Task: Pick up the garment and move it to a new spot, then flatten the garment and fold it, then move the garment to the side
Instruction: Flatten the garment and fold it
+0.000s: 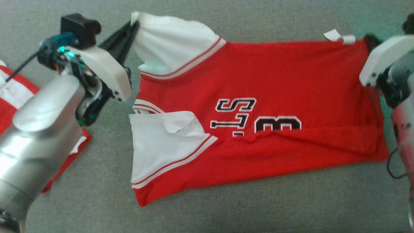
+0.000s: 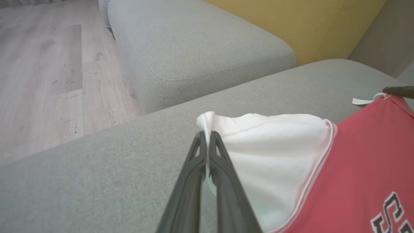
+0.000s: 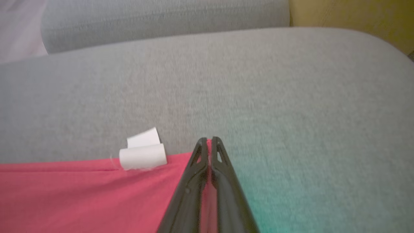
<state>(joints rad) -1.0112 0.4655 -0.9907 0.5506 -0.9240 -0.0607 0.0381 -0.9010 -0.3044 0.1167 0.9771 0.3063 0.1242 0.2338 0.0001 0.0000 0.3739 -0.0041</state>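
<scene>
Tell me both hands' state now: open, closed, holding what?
Left hand: closed, pinching the white sleeve of the red jersey.
Right hand: closed, pinching the jersey's red edge.

We list bare cushion (image 1: 226,207) along the near edge and a narrower strip on the far side. Obstacles: the red jersey (image 1: 275,81) spread left to right across the middle, a second red-and-white garment (image 1: 14,90) at left.

A grey sofa seat (image 1: 226,207) spans the head view; a red-and-white cloth (image 1: 13,94) lies at its left edge (partly hidden). Left wrist view: wooden floor (image 2: 48,64) upper left, yellow cushion (image 2: 307,22) upper right.
</scene>
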